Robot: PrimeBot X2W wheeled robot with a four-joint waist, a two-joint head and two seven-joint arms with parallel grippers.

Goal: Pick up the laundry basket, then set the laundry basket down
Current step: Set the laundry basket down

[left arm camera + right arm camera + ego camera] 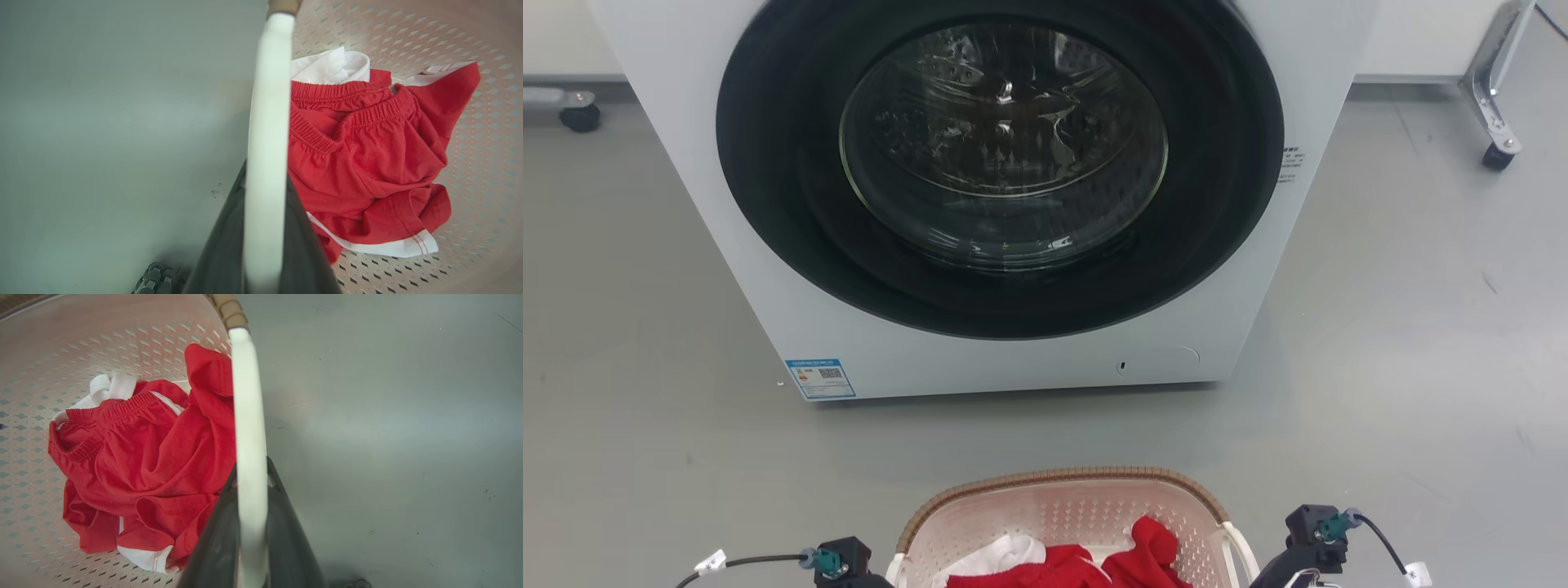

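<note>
My left gripper [265,183] and right gripper [250,473] each pinch a white loop handle [269,102] of the laundry basket [1062,474] before the washing machine [1005,147]; I judge it stiff, light plastic, best lifted level.

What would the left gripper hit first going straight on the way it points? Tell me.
The white loop handle of the laundry basket, lying between the left gripper's fingers and running ahead to the brown rim. Past that looks like grey floor, though depth is unclear.
</note>
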